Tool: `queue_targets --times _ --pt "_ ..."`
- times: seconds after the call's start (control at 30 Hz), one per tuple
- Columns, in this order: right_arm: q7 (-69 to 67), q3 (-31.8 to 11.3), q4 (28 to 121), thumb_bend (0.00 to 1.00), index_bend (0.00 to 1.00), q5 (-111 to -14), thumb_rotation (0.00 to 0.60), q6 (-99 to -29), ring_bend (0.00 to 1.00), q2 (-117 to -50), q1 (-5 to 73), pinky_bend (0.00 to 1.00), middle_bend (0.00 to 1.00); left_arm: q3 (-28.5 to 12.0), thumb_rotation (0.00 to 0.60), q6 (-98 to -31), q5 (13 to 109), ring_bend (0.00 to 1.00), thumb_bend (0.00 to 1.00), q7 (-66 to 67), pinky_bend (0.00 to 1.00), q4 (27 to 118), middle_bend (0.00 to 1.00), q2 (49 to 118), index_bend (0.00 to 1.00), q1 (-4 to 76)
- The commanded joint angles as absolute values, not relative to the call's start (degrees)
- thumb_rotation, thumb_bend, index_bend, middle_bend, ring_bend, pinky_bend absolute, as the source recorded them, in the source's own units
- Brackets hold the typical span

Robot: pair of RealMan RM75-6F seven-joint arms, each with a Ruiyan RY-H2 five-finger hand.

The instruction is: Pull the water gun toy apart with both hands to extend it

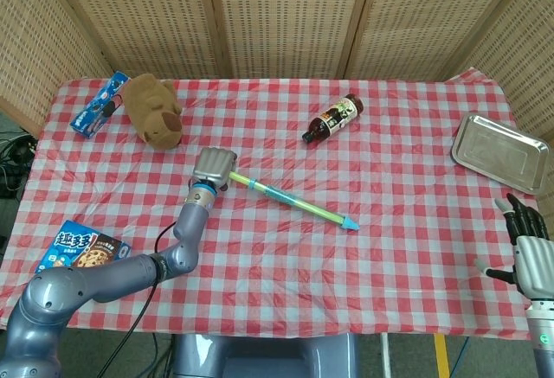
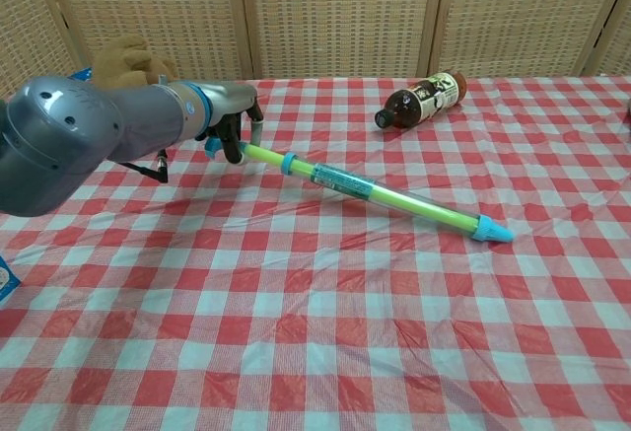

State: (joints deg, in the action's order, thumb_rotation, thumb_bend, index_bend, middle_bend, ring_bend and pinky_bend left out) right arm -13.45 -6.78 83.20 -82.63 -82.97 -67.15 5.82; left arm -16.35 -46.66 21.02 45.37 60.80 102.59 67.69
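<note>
Fingers of your left hand (image 1: pixel 214 167) are wrapped round the handle end of the water gun toy (image 2: pixel 370 190), which slants across the tabletop (image 1: pixel 389 222) with its tip angled toward your right hand (image 1: pixel 526 248), idle with fingers apart, holding nothing.

Red-and-white checked tablecloth (image 1: pixel 346 257), yellow-green water gun (image 1: pixel 290 201) with light-blue tip, brown plush toy (image 1: pixel 152 110), silver tray (image 1: pixel 500 150)
</note>
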Motion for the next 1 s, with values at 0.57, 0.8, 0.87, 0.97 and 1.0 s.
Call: queue_targets --times 0.57,0.8,0.87,0.97,1.0 --pt "-9.87 -10.92 91.19 0.11 0.17 -81.33 0.6 -84.32 0.0 -66.77 8.02 0.0 0.06 -20.19 0.6 -57.22 19.7 0.89 0.64 39.53 0.79 84.77 0.96 88.55 0.89 61.93" --pt "0.49 -14.97 101.38 0.11 0.2 -76.8 0.6 -78.35 0.17 -62.8 13.38 0.1 0.19 -21.6 0.6 -60.57 17.62 0.89 0.64 39.99 0.79 88.76 0.96 85.71 0.89 62.15" --pt "4.04 -16.03 104.09 0.11 0.2 -74.62 0.6 -76.25 0.19 -62.19 15.25 0.12 0.21 -22.03 0.6 -61.28 16.85 0.89 0.64 40.1 0.79 89.59 0.96 85.07 0.89 62.28" --pt "7.48 -16.97 106.54 0.11 0.22 -72.29 0.6 -74.74 0.28 -62.2 17.02 0.18 0.29 -22.26 0.6 -61.92 16.39 0.89 0.64 40.24 0.79 90.44 0.96 84.38 0.89 62.36" --pt "8.26 -17.18 107.17 0.11 0.22 -71.72 0.6 -74.41 0.32 -62.27 17.46 0.2 0.32 -22.3 0.6 -62.12 16.35 0.89 0.64 40.25 0.79 90.63 0.96 84.22 0.89 62.36"
